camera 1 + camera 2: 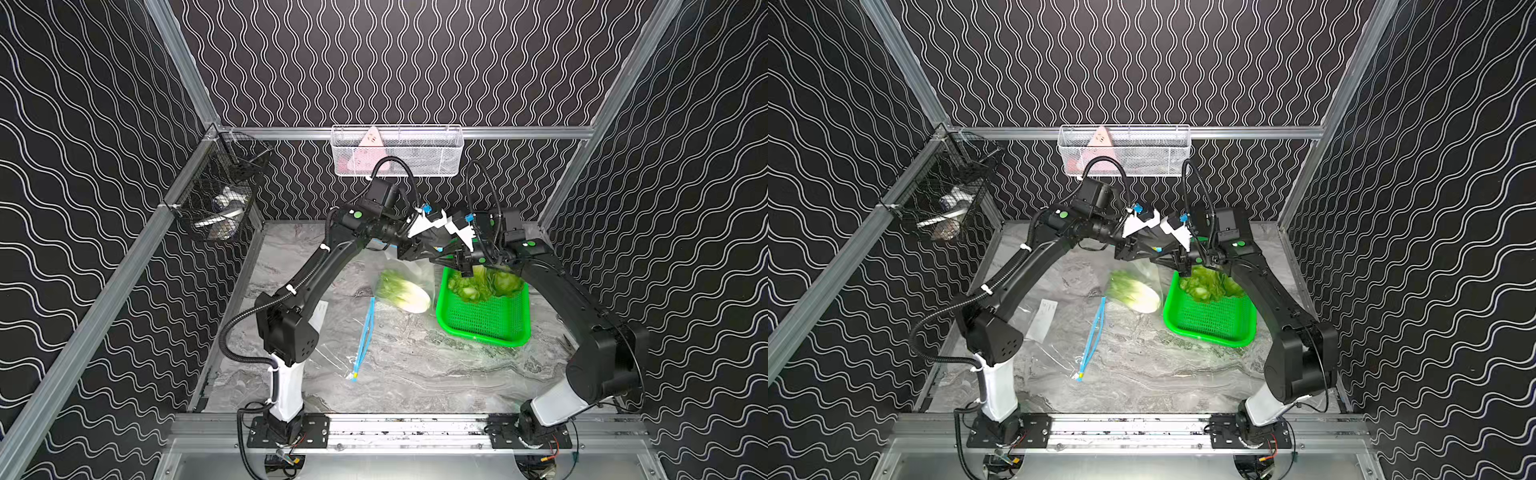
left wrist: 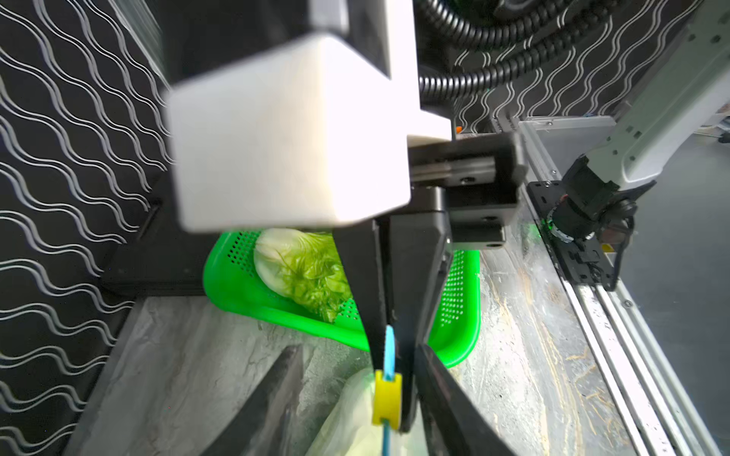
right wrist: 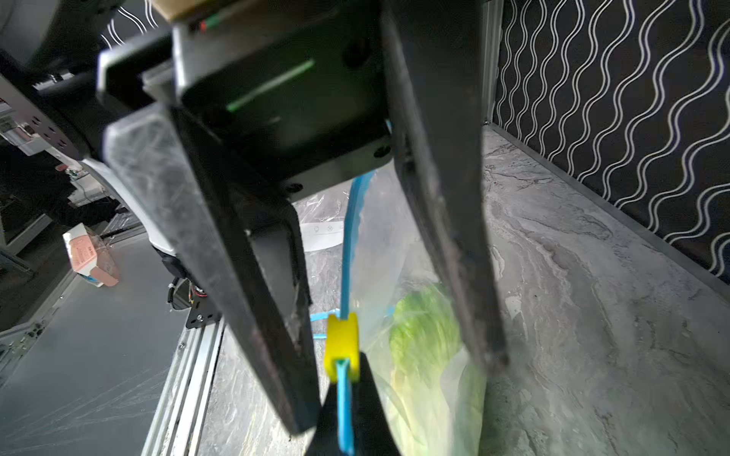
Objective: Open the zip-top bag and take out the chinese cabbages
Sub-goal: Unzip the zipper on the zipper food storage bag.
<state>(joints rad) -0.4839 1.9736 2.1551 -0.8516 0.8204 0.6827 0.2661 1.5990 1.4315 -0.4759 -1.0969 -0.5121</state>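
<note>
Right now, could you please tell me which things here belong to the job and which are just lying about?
Job: zip-top bag; yellow slider; chinese cabbage inside the bag; chinese cabbages in the green basket.
Lying about: black wire basket; white mesh basket, both wall-mounted.
</note>
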